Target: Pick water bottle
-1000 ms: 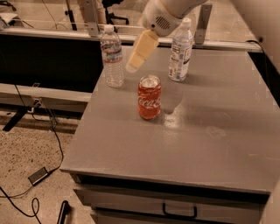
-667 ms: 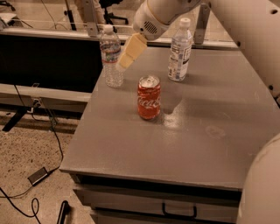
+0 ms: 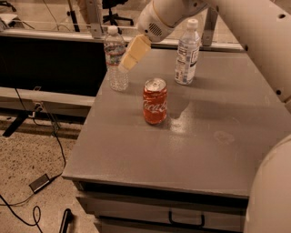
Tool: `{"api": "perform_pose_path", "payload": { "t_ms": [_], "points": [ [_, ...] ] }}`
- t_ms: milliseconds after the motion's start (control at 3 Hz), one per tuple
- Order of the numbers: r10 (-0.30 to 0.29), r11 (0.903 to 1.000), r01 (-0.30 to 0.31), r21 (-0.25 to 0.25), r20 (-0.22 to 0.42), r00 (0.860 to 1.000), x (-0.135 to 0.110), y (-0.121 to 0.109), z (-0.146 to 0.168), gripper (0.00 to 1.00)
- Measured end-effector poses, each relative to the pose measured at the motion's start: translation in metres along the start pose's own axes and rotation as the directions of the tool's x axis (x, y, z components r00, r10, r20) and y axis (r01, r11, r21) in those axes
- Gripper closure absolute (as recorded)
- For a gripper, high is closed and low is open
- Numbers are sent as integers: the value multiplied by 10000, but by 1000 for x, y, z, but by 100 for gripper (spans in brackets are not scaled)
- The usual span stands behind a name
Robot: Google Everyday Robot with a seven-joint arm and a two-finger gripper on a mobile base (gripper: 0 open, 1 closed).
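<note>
gripper (image 3: 127, 61): up over table's (image 3: 136, 150) far-left part, angled down-left; open or closed: cannot tell from this angle.
water bottle (image 3: 112, 59): upright, long axis vertical, just left of gripper tip, by table's left edge.
key relation: bottle lies left of tip, prob. touching or nearly; they overlap in view, depth unclear.
other bottle (image 3: 187, 54): right of gripper, well apart.
can (image 3: 155, 101): below-right of gripper, nearer cam.
next, my guess: short move left to take bottle at mid-height.

Maybe a lab or workshop: a gray table (image 3: 200, 150) with a drawer (image 3: 182, 217), loose cables (image 3: 51, 132) on the speckled floor (image 3: 22, 159) at 8 o'clock, a wheeled chair (image 3: 117, 13) at 12 o'clock. The gripper (image 3: 124, 65) hangs at 11 o'clock.
</note>
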State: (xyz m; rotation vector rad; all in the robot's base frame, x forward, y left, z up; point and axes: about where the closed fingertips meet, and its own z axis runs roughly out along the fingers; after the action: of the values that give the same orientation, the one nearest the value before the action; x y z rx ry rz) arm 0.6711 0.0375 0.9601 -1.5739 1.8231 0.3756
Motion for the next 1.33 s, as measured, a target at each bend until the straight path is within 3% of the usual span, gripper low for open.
{"api": "perform_pose_path", "payload": {
  "t_ms": [333,667,1333],
  "points": [
    [552,9983,-570,118,1180,9915,1,-8,20,0],
    [553,9961,-656,588,1622,9852,-10,-21,20,0],
    [445,9984,-494,264,1605,9860,-9,-16,29,0]
  ]
}}
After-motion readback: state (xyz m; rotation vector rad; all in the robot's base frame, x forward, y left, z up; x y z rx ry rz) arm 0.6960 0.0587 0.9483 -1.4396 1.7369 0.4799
